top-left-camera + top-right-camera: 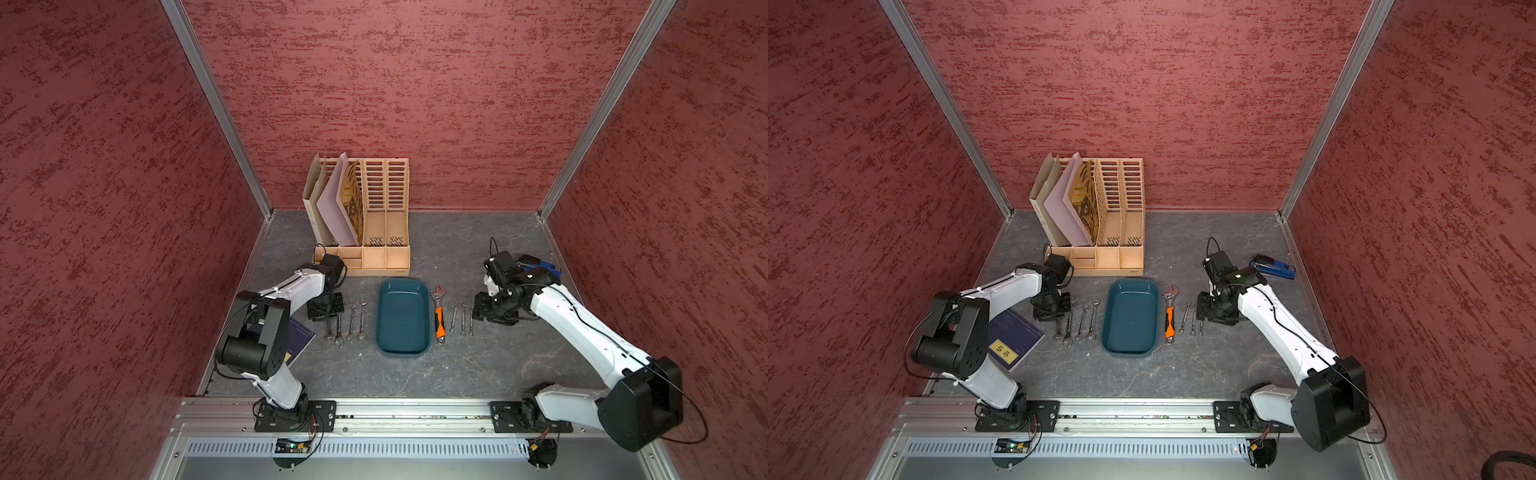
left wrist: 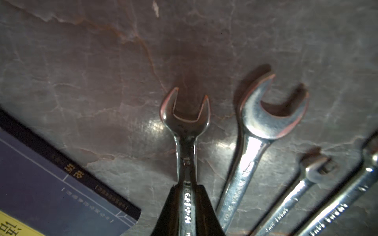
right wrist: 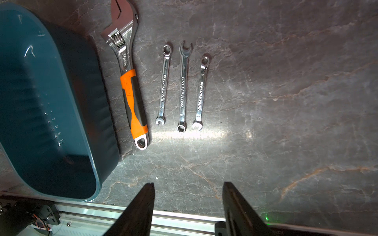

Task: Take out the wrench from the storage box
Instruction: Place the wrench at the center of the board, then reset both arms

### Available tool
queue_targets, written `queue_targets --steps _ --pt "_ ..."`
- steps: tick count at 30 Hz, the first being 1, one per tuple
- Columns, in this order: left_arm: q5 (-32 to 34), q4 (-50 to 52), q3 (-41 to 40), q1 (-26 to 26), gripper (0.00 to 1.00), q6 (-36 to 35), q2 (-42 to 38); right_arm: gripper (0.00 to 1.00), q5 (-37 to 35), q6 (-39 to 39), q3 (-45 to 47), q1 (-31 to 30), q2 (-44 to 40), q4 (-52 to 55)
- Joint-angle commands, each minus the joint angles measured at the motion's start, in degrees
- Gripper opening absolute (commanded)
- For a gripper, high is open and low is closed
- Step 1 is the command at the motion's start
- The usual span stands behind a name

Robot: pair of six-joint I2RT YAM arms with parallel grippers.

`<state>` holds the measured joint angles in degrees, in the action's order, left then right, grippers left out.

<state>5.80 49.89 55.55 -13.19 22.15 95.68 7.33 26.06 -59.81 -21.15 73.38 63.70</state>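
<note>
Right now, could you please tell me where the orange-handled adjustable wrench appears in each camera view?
In a top view: the orange-handled adjustable wrench lies mid-table, just beside the storage box.
In a top view: same place, between box and three small wrenches.
Left wrist view: not in it.
Right wrist view: between the box and the small wrenches, at.
Shared landmark: the storage box.

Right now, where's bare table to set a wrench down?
The widest bare patch is the front strip between the tray and the rail. Another lies at the back, between the file organizer and the stapler. Both sides of the tray are crowded: four wrenches toward the book, the orange-handled wrench and three small wrenches opposite.
</note>
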Motion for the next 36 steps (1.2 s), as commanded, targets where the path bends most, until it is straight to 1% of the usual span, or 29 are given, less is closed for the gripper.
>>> queue_targets --steps 1,5,7,9,10,11,13,15,17,22,24,26,28,31,33,35,36 --pt "3.79 -1.45 1.18 -1.72 0.15 -0.88 1.20 0.59 -1.35 -0.45 0.90 0.40 -0.19 -1.04" --pt "5.87 -1.16 1.90 -2.88 0.15 -0.63 3.54 0.58 -3.48 0.20 1.75 0.40 -1.27 -1.73" --pt "6.57 -0.98 2.71 -3.27 0.19 -0.60 4.45 0.58 -4.18 0.35 2.09 0.40 -3.03 -3.04" --pt "8.70 -0.31 3.73 -4.00 0.29 -0.54 5.21 0.58 -5.58 0.48 2.29 0.42 -5.03 -4.48" --pt "10.14 0.02 4.31 -4.41 0.39 -0.39 5.54 0.58 -6.51 0.42 2.21 0.40 -5.88 -4.96" --pt "11.52 0.37 4.77 -4.77 0.46 -0.19 5.70 0.58 -7.85 0.47 2.09 0.41 -6.58 -5.29" --pt "13.05 0.50 5.22 -5.25 0.49 0.16 5.37 0.58 -10.80 0.34 2.07 0.40 -7.60 -5.70" --pt "14.21 -0.10 5.21 -5.79 0.56 0.20 3.63 0.60 -13.92 -0.02 2.55 0.41 -8.67 -6.98" --pt "15.59 -2.36 4.49 -5.97 0.63 -0.13 0.61 0.67 -18.16 -0.34 4.11 0.42 -10.13 -9.88" --pt "17.16 -10.96 -0.27 -6.01 0.70 -1.00 -10.39 0.80 -27.59 -2.69 10.03 0.49 -14.98 -19.30" --pt "17.74 -14.58 -2.22 -6.01 0.75 -1.78 -15.42 0.87 -30.13 -4.43 12.92 0.49 -17.38 -24.67" --pt "18.61 -18.67 -4.16 -5.83 0.88 -2.67 -20.27 0.91 -32.28 -9.19 18.67 0.52 -20.42 -34.15" --pt "19.05 -22.29 -5.53 -5.20 1.00 -3.26 -24.56 0.97 -35.24 -12.69 24.71 0.49 -22.91 -44.21" --pt "19.06 -27.97 -7.69 -3.63 1.00 -4.91 -29.39 0.98 -38.58 -18.41 33.50 0.51 -25.35 -59.37" --pt "19.86 -31.59 -9.24 -2.48 1.00 -6.19 -31.53 0.98 -40.94 -21.01 37.05 0.74 -25.22 -66.79" --pt "19.72 -36.33 -12.07 -0.69 1.00 -6.84 -33.61 0.98 -40.94 -22.10 40.40 2.09 -23.12 -74.95" --pt "17.90 -39.34 -13.92 0.36 1.00 -7.75 -34.85 0.98 -39.98 -22.35 41.92 2.87 -21.76 -78.81"
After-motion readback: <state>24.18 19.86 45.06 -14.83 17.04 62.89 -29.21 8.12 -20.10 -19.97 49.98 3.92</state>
